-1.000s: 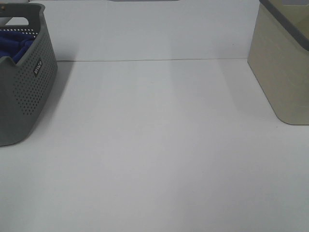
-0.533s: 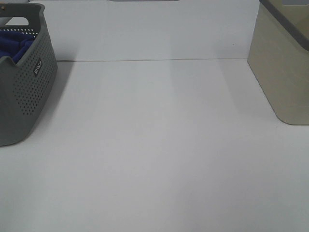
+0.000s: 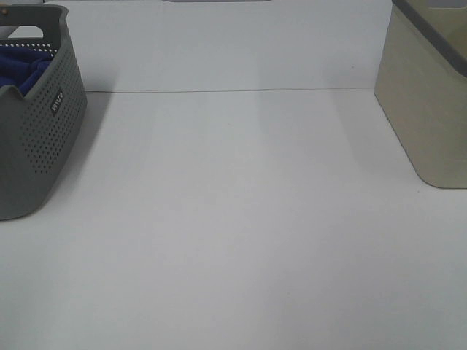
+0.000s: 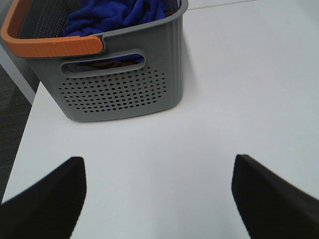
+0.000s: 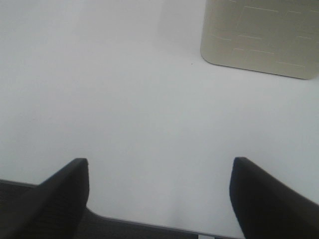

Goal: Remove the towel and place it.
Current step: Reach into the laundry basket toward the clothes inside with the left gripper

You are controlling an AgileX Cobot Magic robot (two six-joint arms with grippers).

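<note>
The royal-blue towel (image 3: 20,67) lies bunched inside a grey perforated basket (image 3: 44,138) at the table's far left. In the left wrist view the towel (image 4: 112,16) fills the basket (image 4: 122,87), which has an orange handle (image 4: 50,47). My left gripper (image 4: 158,191) is open and empty, over the white table a little short of the basket. My right gripper (image 5: 158,194) is open and empty, near the table's front edge. Neither gripper shows in the exterior high view.
A beige bin (image 3: 427,95) stands at the table's right side; it also shows in the right wrist view (image 5: 261,35). The white table (image 3: 233,219) spreads between basket and bin. The floor shows past the table's edge in the left wrist view (image 4: 12,107).
</note>
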